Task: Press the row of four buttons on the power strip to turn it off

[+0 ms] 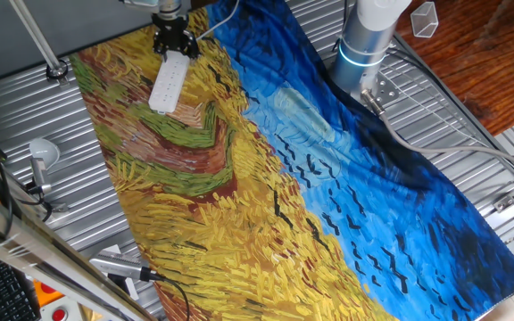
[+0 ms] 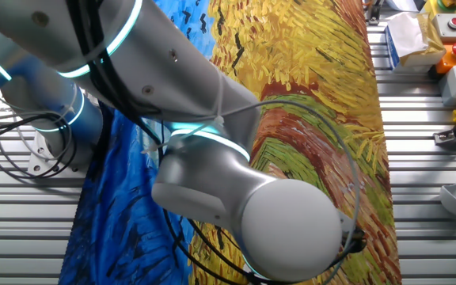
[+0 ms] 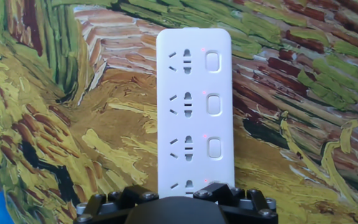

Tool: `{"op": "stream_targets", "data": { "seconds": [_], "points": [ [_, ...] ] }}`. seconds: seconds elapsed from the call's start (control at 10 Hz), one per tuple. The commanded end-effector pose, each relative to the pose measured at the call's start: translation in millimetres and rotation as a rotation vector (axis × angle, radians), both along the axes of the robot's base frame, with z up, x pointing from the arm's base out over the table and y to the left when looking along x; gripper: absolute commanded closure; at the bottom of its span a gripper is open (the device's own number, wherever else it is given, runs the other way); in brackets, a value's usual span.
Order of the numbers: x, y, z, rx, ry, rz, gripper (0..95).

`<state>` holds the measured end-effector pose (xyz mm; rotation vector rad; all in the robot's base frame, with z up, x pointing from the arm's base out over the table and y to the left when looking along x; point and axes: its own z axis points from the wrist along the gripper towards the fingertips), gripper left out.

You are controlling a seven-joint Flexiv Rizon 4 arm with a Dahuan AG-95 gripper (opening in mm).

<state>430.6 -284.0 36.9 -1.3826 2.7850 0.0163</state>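
The power strip [image 3: 194,112] is a long white bar w/ round corners, lying flat on a painted cloth [image 1: 239,205] that is yellow, green and brown on one side and blue on the other. In the hand view it runs straight up the middle of the pic. Down its top face there are plug holes on the left and the buttons [image 3: 213,106] on the right, each a small pale rounded square. Three buttons show in full; the 4th is mostly hidden under the black hand at the bottom edge. A tiny pink dot sits by each one. In one fixed view the strip [image 1: 168,85] lies near the far end of the cloth, on the yellow part, a bit slanted. The gripper [image 1: 173,46] is right at the strip's far end, over or on it, can't tell if it touches. Can't tell if the fingers are apart or together either; no pic shows the tips. A grey round-headed lamp thing [image 1: 42,153] stands off the cloth on the ribbed metal table [image 1: 78,223], well apart from the strip. In the other fixed view the big grey robot arm [image 2: 212,190] fills most of the pic and blocks the strip fully.
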Motion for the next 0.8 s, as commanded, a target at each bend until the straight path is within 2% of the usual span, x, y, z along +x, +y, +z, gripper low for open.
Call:
{"op": "stream_targets", "data": {
  "seconds": [0.1,0.4,0.8],
  "points": [
    [0.8,-0.5,-1.1,-0.001,-0.001,0.001,19.0],
    [0.7,0.6,-8.3,0.003,-0.005,0.002,19.0],
    [-0.4,1.5,-11.5,0.0,-0.009,0.007,19.0]
  ]
}}
